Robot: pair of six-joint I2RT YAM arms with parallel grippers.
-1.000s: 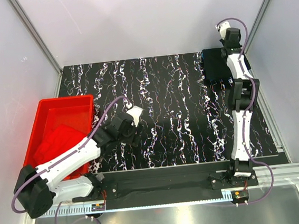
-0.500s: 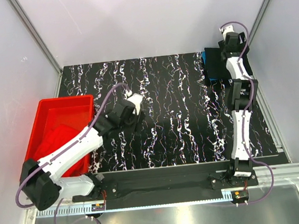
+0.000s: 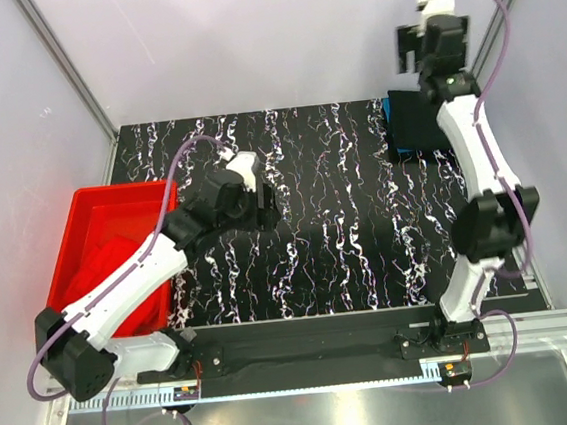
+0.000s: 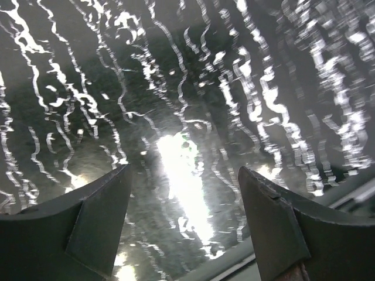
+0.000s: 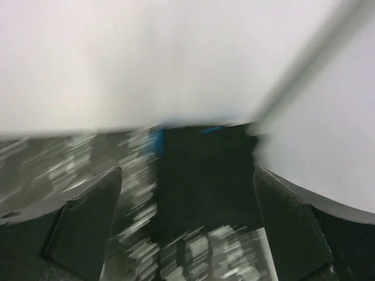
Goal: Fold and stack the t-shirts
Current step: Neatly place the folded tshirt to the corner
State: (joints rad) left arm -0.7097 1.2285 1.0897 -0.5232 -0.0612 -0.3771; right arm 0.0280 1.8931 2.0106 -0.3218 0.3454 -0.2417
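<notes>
**A:** Which step are you on?

**B:** Between shirts, I judge. Nearest me, at the lower left of the top view, the tub [image 3: 121, 191] holds the red shirt [image 3: 98, 270]. It lies in a loose heap and looks unfolded. My left gripper [image 4: 183, 175] hangs over the mat [image 3: 333, 208] just right of the tub. Its fingers are spread, and in my wrist view there is only marbled mat between them.

**A:** And the other two shirts?

**B:** They are at the far end, in the upper right of the frame. The black shirt [image 3: 414, 125] lies folded on the mat's corner, on top of the blue shirt [image 5: 154, 140]. Only an edge of the blue shows, along the black one's left side. My right gripper [image 3: 411, 50] is raised above and beyond that pile, with its jaws wide apart and empty. Its wrist view is blurred, but the black shirt shows below between the fingers, apart from them.

**A:** So two are stacked and one is left?

**B:** That is how I read it. The red one is the last to fold.

**A:** What does the next move call for?

**B:** My left arm should swing over the tub and come down inside its walls. There it should close on an edge of the red cloth, not on the whole heap. Then the shirt needs carrying to the bare middle of the mat and spreading flat. My right arm should come down toward the centre to take the other side. The cloth is soft, so I expect it to bunch if I grip too deep.
</notes>
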